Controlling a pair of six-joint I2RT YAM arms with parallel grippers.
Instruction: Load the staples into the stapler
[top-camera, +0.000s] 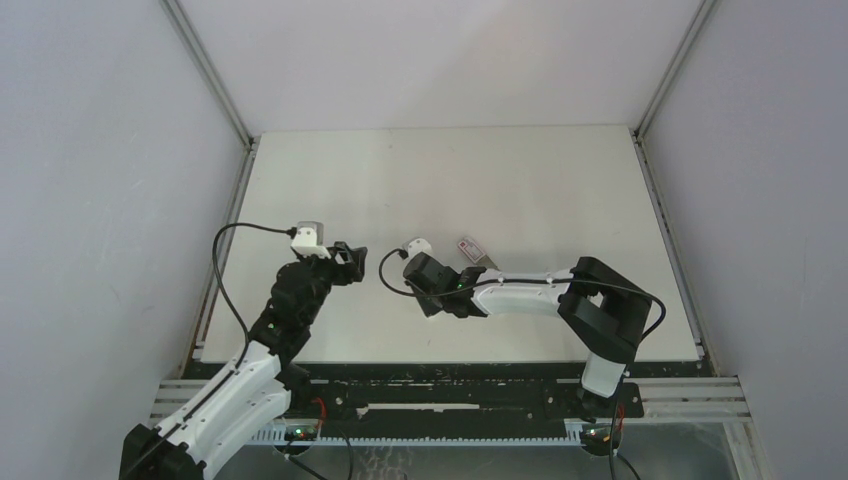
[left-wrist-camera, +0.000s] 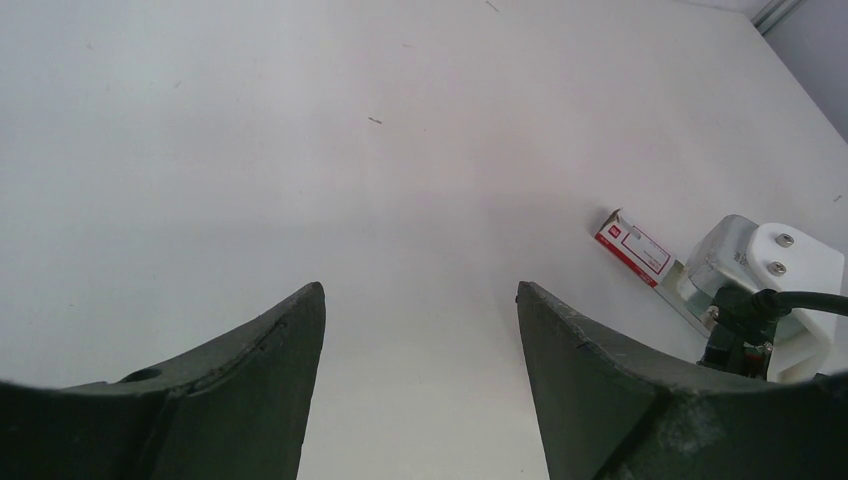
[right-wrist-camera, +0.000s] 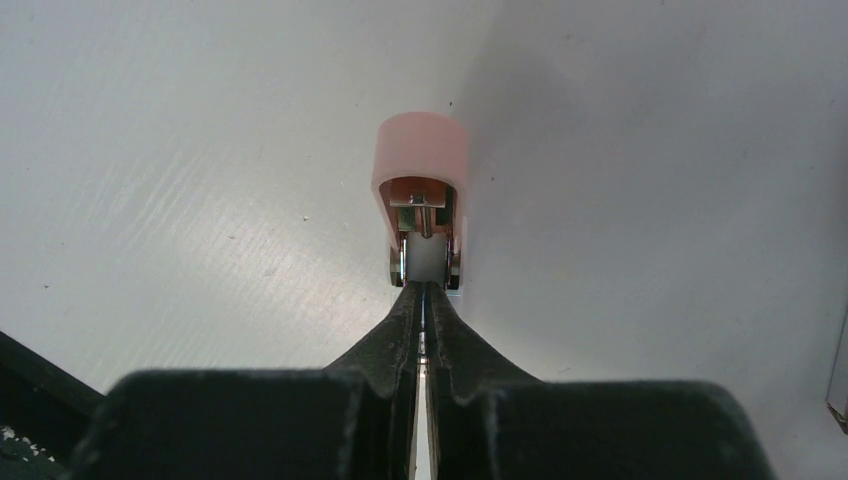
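Observation:
The pink stapler (right-wrist-camera: 420, 175) lies end-on right in front of my right gripper (right-wrist-camera: 425, 287), its near end showing metal rails and a white part. The right fingers are shut, with their tips pinched on that near end. In the top view the right gripper (top-camera: 428, 298) covers the stapler. The small staple box (top-camera: 470, 249) with its red-marked label lies just behind the right wrist, and it also shows in the left wrist view (left-wrist-camera: 632, 245). A grey strip (left-wrist-camera: 688, 290) sticks out of the box. My left gripper (left-wrist-camera: 420, 290) is open and empty over bare table, left of the right gripper (top-camera: 347, 262).
The right wrist's white camera housing (left-wrist-camera: 765, 270) and its black cable sit close to the box. A grey metal edge (right-wrist-camera: 838, 370) shows at the right border of the right wrist view. The white table (top-camera: 450, 180) has grey walls on three sides.

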